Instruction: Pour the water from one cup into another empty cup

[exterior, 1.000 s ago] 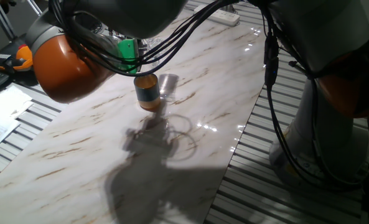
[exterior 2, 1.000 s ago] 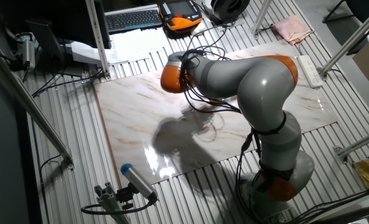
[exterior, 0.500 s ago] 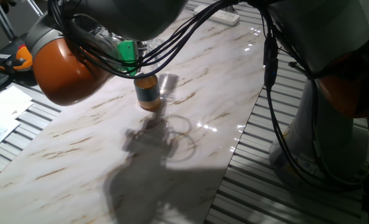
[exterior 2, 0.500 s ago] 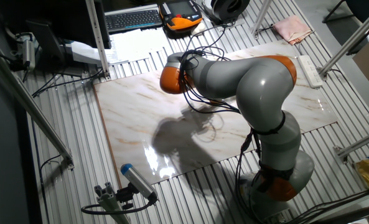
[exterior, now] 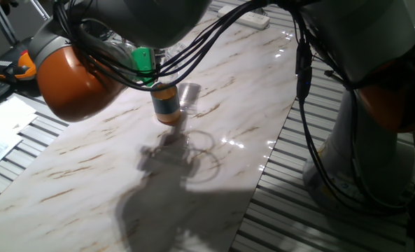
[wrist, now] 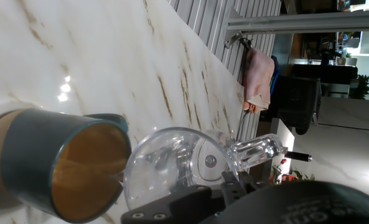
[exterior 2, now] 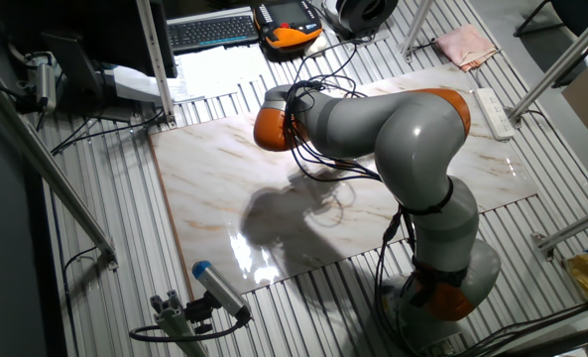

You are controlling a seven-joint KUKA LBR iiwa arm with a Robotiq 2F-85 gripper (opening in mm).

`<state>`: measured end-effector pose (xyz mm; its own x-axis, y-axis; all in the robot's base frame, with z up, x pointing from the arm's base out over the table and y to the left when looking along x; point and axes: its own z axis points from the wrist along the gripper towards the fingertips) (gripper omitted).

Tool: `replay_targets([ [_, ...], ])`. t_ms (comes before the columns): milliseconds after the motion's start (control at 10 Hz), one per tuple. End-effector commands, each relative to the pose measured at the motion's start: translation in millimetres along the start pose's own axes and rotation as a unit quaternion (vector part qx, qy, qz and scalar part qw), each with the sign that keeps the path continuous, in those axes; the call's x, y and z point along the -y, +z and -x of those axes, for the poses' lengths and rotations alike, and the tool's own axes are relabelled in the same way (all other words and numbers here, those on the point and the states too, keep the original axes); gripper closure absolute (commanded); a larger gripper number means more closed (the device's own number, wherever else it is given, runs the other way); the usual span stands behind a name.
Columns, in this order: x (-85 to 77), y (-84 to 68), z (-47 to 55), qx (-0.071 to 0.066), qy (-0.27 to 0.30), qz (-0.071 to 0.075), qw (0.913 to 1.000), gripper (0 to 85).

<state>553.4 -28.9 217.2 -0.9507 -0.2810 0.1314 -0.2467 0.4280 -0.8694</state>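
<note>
In the hand view the clear glass cup [wrist: 172, 165] with its small side handle [wrist: 259, 149] lies tipped on its side. My gripper [wrist: 196, 190] is shut on it, with dark fingers [wrist: 165, 210] showing along the bottom edge. The glass's rim sits right at the rim of the blue-grey cup [wrist: 60, 162], whose tan inside faces the glass. I cannot make out the water for certain. One fixed view shows the blue-grey cup [exterior: 166, 102] upright on the marble top under the green-marked hand [exterior: 144, 61]. In the other fixed view the arm [exterior 2: 373, 119] hides both cups.
The marble tabletop [exterior: 88, 175] lies on a slatted metal bench. Black cables [exterior: 193, 49] hang from the arm above the cup. A white power strip [exterior: 245, 17] lies at the far end, a pink cloth [exterior 2: 464, 45] off the slab, and a keyboard [exterior 2: 209, 30] and papers [exterior: 4, 122] beyond the edge.
The arm's orange joint has hardly moved in either fixed view. The blue-grey cup has stayed in place.
</note>
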Motion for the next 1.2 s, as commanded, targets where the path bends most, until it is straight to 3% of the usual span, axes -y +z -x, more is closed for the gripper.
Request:
replay_targets([
  [0,0.0,-0.1,0.0,0.0,0.0,-0.001,1.0,85.0],
  [1100,-0.8,-3.9,-0.5,-0.001,-0.002,-0.007,1.0,85.0],
])
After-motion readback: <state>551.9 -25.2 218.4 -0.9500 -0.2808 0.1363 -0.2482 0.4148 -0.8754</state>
